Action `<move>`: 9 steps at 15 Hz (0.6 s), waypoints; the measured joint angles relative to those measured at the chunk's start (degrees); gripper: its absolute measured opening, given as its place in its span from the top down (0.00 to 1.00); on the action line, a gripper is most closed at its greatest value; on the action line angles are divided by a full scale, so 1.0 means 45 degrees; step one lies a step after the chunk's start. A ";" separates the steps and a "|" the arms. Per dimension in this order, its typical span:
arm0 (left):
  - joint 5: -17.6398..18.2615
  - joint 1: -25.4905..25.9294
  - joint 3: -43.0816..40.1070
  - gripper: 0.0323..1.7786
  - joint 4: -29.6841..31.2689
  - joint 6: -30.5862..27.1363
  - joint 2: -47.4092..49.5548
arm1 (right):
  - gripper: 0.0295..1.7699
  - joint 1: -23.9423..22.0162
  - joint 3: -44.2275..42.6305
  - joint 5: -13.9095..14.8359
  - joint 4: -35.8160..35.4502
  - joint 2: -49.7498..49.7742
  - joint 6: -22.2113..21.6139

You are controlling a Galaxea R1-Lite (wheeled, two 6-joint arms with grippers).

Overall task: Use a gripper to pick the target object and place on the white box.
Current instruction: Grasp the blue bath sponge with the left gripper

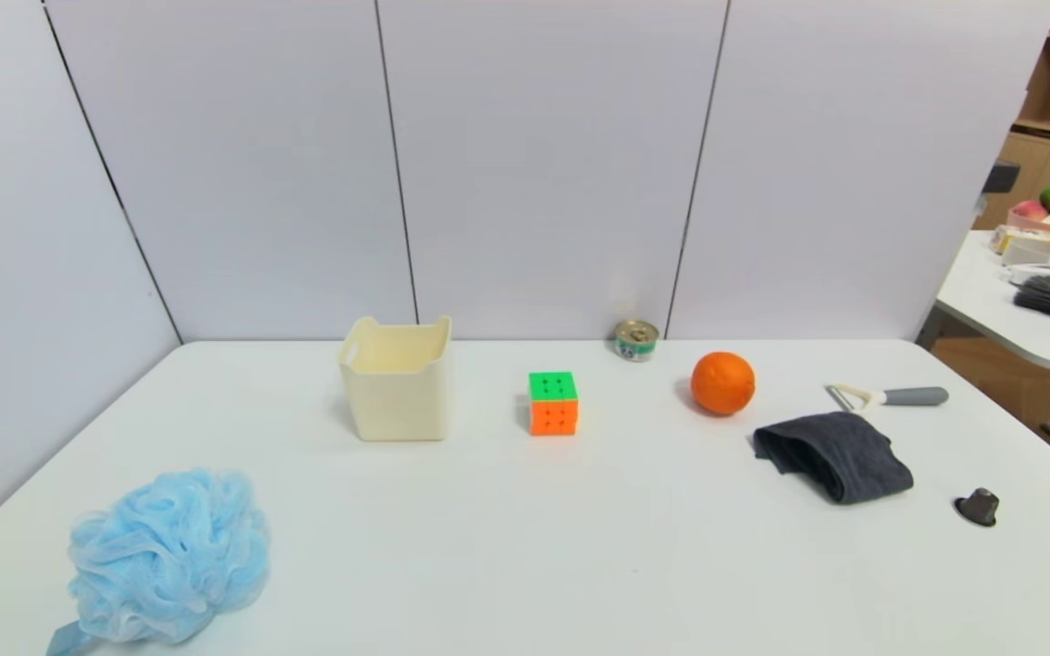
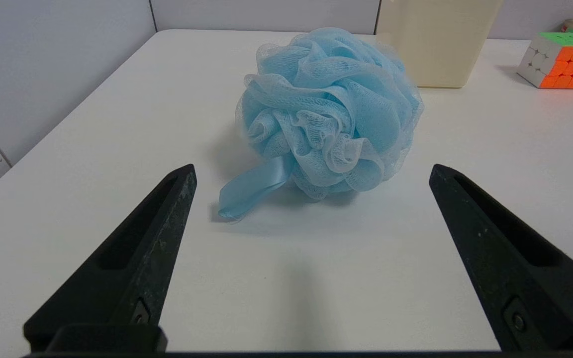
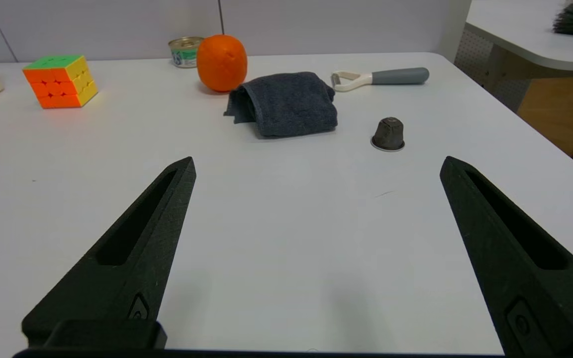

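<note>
In the head view, the cream-white plastic square tub stands toward the back of the white table. The fluffy light blue mesh bath pouf lies well in front of the tub and to its left, near the table's front edge, its blue ribbon loop trailing toward that edge. To the tub's right sits the green-and-orange puzzle cube; farther right are a small round tin can against the wall, a round orange fruit, a folded dark grey cloth, a grey-handled peeler and a small dark cone-shaped capsule. Neither arm appears here.

In the left wrist view, the left gripper hangs low over the table with its black pointed fingers spread wide and nothing between them. The pouf rests on the table just beyond the fingertips, apart from them, with the tub behind it and the cube beside the tub.

In the right wrist view, the right gripper is likewise spread wide and empty above bare table, well away from the tub. Beyond it lie the cloth, the capsule, the peeler, the orange, the can and the cube.
</note>
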State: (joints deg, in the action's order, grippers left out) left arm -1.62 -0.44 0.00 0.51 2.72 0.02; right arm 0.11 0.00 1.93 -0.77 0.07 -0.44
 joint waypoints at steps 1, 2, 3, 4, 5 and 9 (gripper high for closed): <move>-0.0005 0.0000 0.0000 0.05 0.0000 -0.0005 0.0000 | 0.04 0.0000 0.0000 0.0000 0.0005 0.0000 0.0000; 0.0000 0.0000 0.0000 0.05 0.0000 -0.0005 0.0005 | 0.04 0.0000 0.0000 0.0000 0.0000 0.0000 0.0000; -0.0005 0.0000 0.0000 0.05 0.0000 -0.0005 0.0000 | 0.04 0.0000 0.0000 0.0000 0.0000 0.0000 0.0000; 0.0000 0.0000 0.0000 0.05 0.0000 0.0000 0.0005 | 0.04 0.0000 0.0000 0.0000 0.0005 0.0000 0.0000; -0.0005 0.0000 0.0000 0.05 0.0000 -0.0005 0.0005 | 0.04 0.0000 0.0000 -0.0005 0.0000 0.0000 0.0000; -0.0005 0.0000 0.0000 0.05 0.0000 0.0000 0.0005 | 0.04 0.0000 0.0000 -0.0005 0.0000 0.0000 0.0000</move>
State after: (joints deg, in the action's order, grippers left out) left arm -1.65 -0.44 0.00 0.51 2.72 0.05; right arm 0.11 0.00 1.90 -0.77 0.07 -0.44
